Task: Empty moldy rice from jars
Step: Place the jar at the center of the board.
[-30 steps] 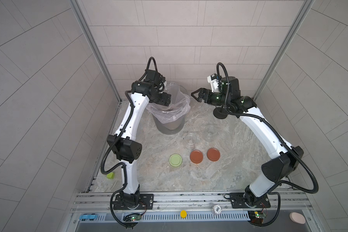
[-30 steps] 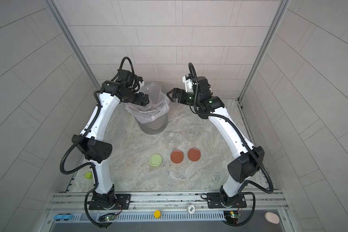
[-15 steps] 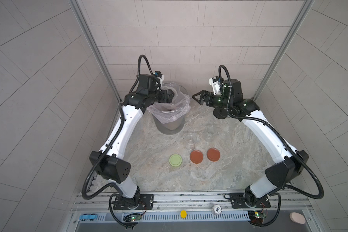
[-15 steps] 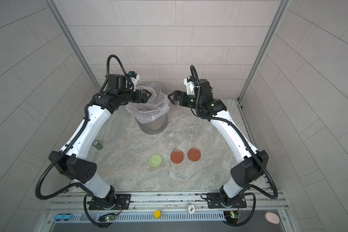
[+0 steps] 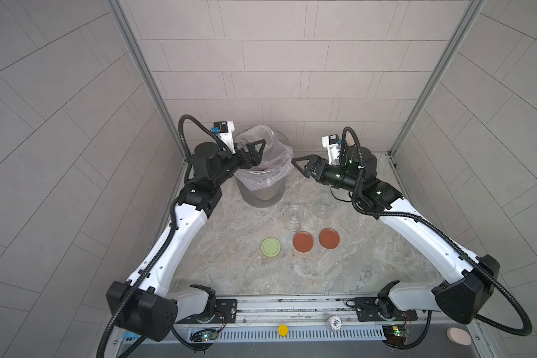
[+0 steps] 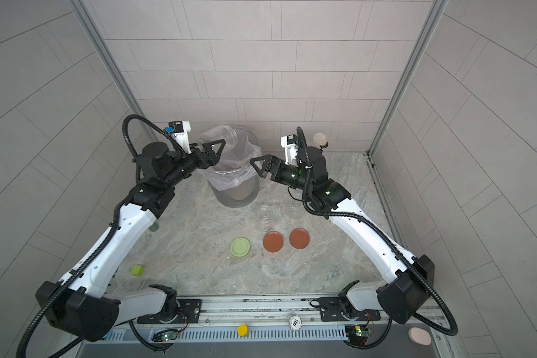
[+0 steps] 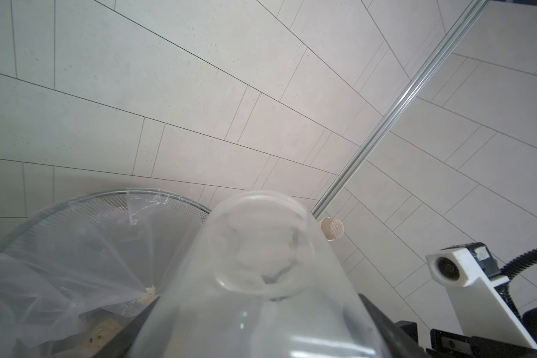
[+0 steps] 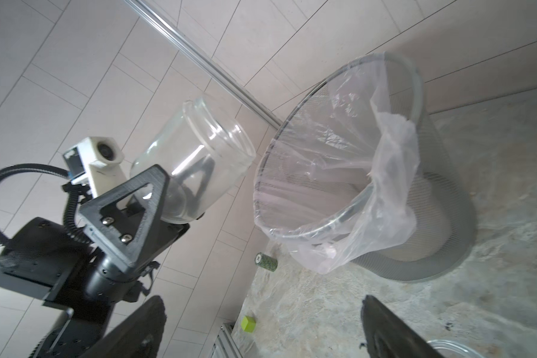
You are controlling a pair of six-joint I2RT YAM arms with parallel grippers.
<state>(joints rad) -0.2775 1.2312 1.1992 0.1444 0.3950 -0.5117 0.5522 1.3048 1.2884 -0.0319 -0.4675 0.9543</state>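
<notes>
In both top views my left gripper (image 5: 256, 152) (image 6: 213, 152) is shut on a clear glass jar (image 5: 256, 136) (image 6: 217, 136), held tilted over the grey bin (image 5: 262, 193) (image 6: 239, 195). The left wrist view shows the jar (image 7: 261, 248) empty between the black fingers (image 7: 146, 316). Moldy rice (image 7: 106, 328) lies in the bin's liner. Two other open jars (image 5: 295, 215) (image 5: 324, 201) stand on the table. My right gripper (image 5: 301, 165) (image 8: 261, 299) is open and empty, right of the bin. In its wrist view the held jar (image 8: 199, 155) points at the bin (image 8: 440, 173).
A pale green lid (image 5: 271, 247) and two rust-red lids (image 5: 303, 242) (image 5: 329, 238) lie flat in front of the jars. A small dark green can (image 8: 265, 261) and a green cube (image 6: 137, 270) sit at the left. A beige mesh knob (image 6: 319, 139) stands at the back.
The left arm's elbow has swung down toward the front while its gripper stayed over the bin with the jar. The right gripper has sunk a little and stays open.
</notes>
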